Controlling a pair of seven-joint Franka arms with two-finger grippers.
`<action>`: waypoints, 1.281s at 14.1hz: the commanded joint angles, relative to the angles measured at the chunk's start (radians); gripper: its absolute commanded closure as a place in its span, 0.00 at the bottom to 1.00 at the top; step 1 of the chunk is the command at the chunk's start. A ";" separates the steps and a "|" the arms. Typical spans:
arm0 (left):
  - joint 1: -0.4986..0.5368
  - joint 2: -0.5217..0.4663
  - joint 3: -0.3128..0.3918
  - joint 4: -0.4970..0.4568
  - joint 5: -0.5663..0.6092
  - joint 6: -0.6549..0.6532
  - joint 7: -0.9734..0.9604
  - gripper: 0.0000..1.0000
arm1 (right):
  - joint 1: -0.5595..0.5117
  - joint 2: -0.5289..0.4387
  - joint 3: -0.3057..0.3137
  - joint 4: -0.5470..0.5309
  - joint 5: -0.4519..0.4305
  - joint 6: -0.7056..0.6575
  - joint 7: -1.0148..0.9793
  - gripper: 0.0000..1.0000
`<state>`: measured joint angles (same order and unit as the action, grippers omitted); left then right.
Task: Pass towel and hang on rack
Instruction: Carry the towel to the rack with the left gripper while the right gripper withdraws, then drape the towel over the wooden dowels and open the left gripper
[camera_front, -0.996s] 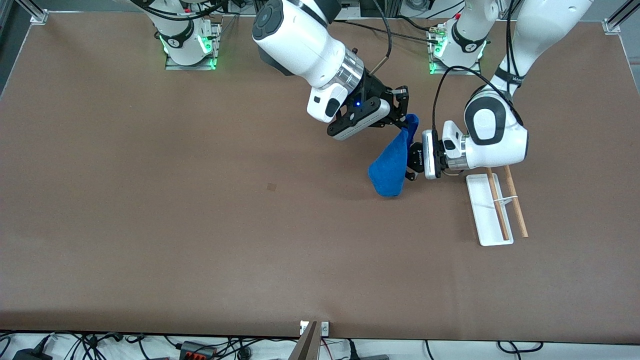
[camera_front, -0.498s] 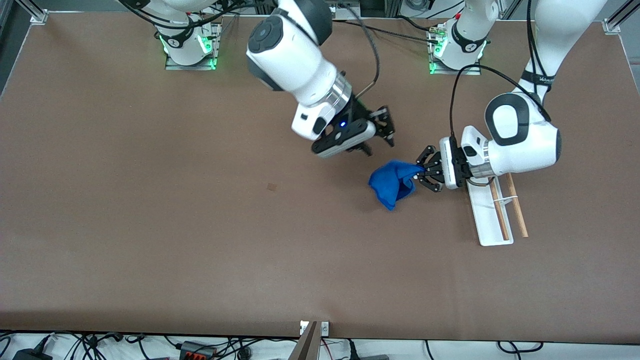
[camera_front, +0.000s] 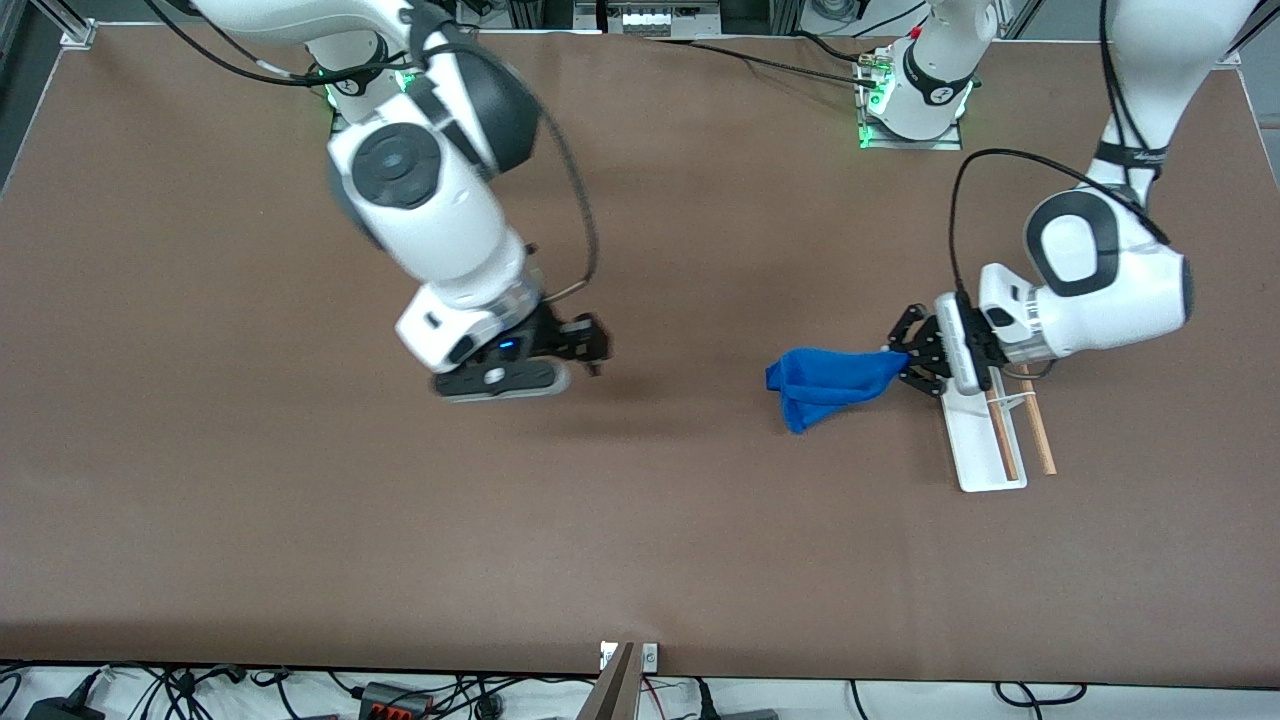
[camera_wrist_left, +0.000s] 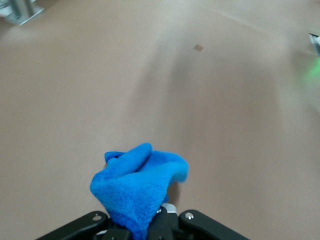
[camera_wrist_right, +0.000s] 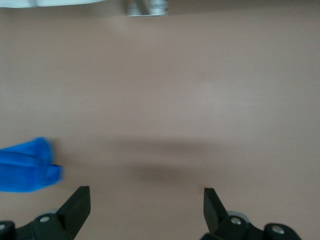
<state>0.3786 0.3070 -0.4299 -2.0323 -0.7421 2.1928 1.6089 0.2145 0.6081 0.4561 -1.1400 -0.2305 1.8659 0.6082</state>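
The bright blue towel (camera_front: 825, 382) hangs bunched from my left gripper (camera_front: 893, 360), which is shut on one end of it just beside the rack. In the left wrist view the towel (camera_wrist_left: 135, 187) fills the space between the closed jaws. The rack (camera_front: 975, 440) is a white tray with two wooden rods (camera_front: 1038, 440), partly covered by my left wrist. My right gripper (camera_front: 596, 356) stands open and empty over bare table toward the right arm's end. Its wrist view shows two spread fingertips (camera_wrist_right: 80, 202) with nothing between them and the towel (camera_wrist_right: 27, 165) off at the edge.
The brown table top (camera_front: 300, 500) is bare around both arms. The arm bases (camera_front: 910, 100) stand along the edge farthest from the front camera. Cables lie past the table's nearest edge.
My right gripper opened, let go of the towel and swung away toward its own end of the table. My left gripper, still shut on the towel, carried it closer to the rack.
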 joint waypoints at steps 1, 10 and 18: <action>0.069 -0.081 -0.006 -0.003 0.114 -0.079 -0.168 0.99 | -0.122 -0.076 0.018 -0.026 -0.018 -0.157 -0.115 0.00; 0.218 -0.034 -0.004 0.155 0.429 -0.160 -0.247 0.99 | -0.211 -0.226 -0.248 -0.101 0.039 -0.235 -0.313 0.00; 0.312 0.130 0.000 0.227 0.486 -0.111 -0.090 0.99 | -0.208 -0.388 -0.493 -0.231 0.197 -0.234 -0.573 0.00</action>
<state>0.6834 0.3824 -0.4194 -1.8584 -0.2943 2.0742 1.4918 -0.0043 0.2995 -0.0312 -1.2656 -0.0480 1.6229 0.0383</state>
